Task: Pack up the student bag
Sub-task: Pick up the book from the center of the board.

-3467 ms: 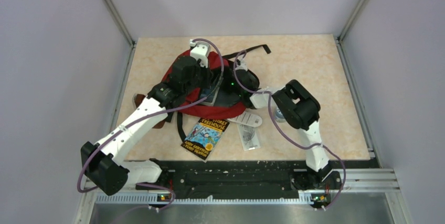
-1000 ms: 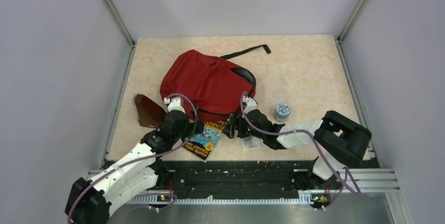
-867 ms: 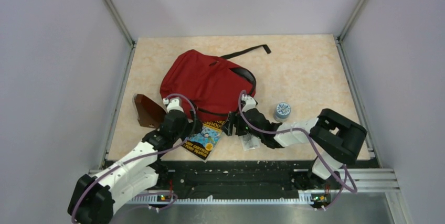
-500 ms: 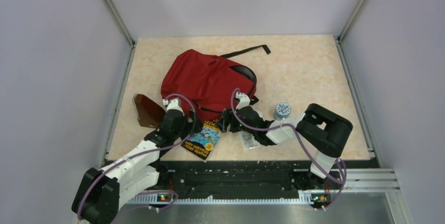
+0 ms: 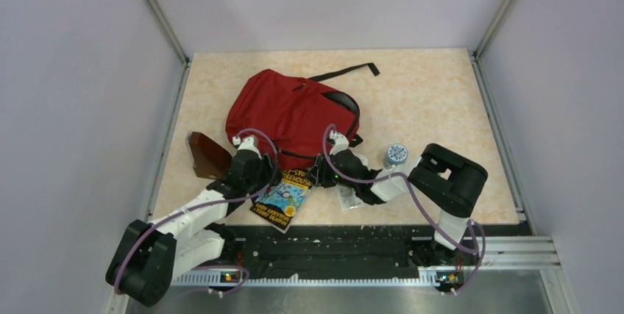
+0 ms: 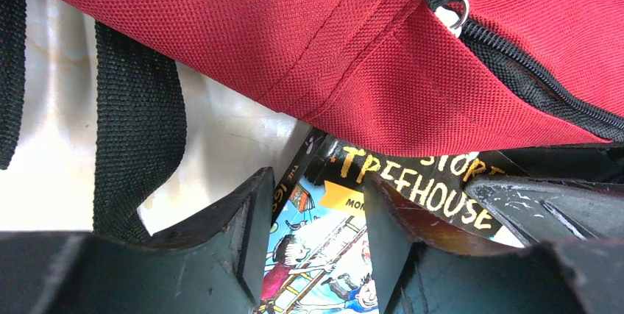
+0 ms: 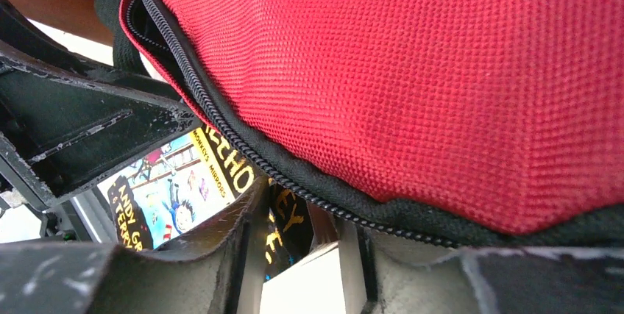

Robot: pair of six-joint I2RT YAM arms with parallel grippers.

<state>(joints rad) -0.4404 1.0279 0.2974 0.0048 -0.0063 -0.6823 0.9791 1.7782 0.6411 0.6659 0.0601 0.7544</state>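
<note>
**Two grippers closing on the book under the bag's hem**

The bag point(image 5: 291, 115) lies flat in the middle of the table point(image 5: 441, 93), and its near hem overlaps the top of the book point(image 5: 283, 196). A few seconds ago both my arms were at the bag. Now they are low at that hem, one on each side of the book, and the book seems to have slid slightly toward me.

Both sets of jaws are closing, the left roughly half open and the right about a quarter open. My left gripper point(image 6: 316, 185) straddles the book's top corner, with the cover showing between its fingers. My right gripper point(image 7: 298, 215) has the book's opposite edge in its narrow gap, just under the zip. I cannot tell whether either pair is pinching yet.

I judge this to be the pickup before the book goes into the bag.

The pouch point(image 5: 208, 154), tin point(image 5: 396, 154) and packet point(image 5: 349, 196) are outside the bag, near it.
</note>
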